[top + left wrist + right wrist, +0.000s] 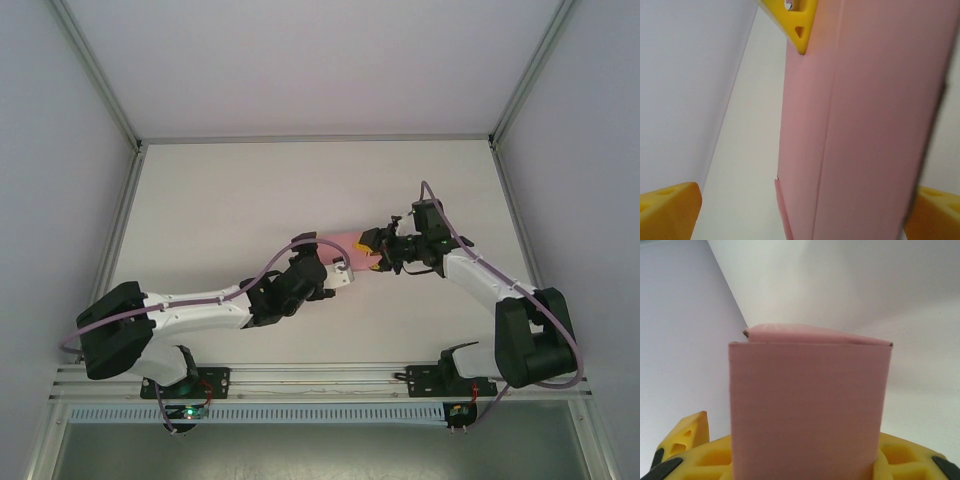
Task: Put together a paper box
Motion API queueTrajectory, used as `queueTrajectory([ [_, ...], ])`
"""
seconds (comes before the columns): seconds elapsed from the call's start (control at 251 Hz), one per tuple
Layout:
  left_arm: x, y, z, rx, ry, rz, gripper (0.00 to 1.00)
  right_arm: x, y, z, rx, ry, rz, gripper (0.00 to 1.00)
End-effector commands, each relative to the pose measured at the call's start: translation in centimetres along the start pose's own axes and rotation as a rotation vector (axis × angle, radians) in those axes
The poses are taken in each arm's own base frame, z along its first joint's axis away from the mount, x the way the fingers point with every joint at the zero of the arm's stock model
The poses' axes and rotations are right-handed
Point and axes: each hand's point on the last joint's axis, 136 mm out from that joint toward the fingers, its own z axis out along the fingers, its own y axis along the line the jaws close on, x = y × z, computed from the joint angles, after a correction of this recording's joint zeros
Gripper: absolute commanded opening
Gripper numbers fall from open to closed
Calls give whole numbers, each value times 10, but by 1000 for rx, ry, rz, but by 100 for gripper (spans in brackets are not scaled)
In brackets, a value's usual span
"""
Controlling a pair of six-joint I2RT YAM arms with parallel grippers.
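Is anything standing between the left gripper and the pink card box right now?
Nothing visible does. The left gripper is open, and the plain pink card box sits between its yellow fingers, with that finger clear of the card. The right gripper holds the box's other end.

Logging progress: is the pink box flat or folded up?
Folded up: the paper box shows a front panel with a flap bent over behind its top edge. Fully closed? Cannot tell.
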Motion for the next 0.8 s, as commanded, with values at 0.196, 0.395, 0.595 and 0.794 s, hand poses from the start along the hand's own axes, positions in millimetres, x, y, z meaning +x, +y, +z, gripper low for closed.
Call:
queueTrajectory([
  [0.196, -13, 9, -1, -47, -44, 6, 95, 18, 22, 4, -78, 115, 70, 37],
  [0.395, -12, 9, 0, -49, -33, 3, 74, 24, 23, 8, -71, 143, 59, 42],
  [0.595, -13, 11, -4, -48, -46, -2, 60, 27, 23, 10, -67, 150, 48, 48],
  [0.794, -12, 4, -7, 9, -41, -10, 46, 29, 24, 6, -70, 120, 11, 99],
])
